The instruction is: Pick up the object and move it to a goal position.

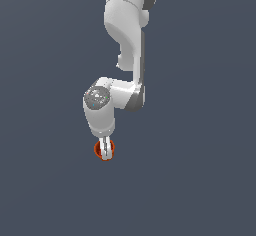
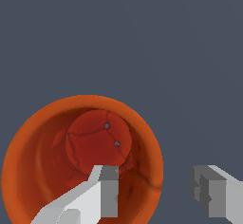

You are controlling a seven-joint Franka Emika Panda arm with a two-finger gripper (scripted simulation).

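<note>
Exterior view hides most of the cup point(image 1: 96, 149) behind the parted, unclenched end effector point(image 1: 105, 151) straddling its rim.

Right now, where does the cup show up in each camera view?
Exterior view: the cup peeks out low in the picture, mostly hidden behind the claw.
Wrist view: it fills the lower part, seen from above, one finger over its inside, the other outside the rim.
Shared landmark: the claw's fingers.

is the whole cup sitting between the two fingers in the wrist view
No: one finger reaches inside the cup, the other stands outside its rim, so they straddle the wall.
</note>
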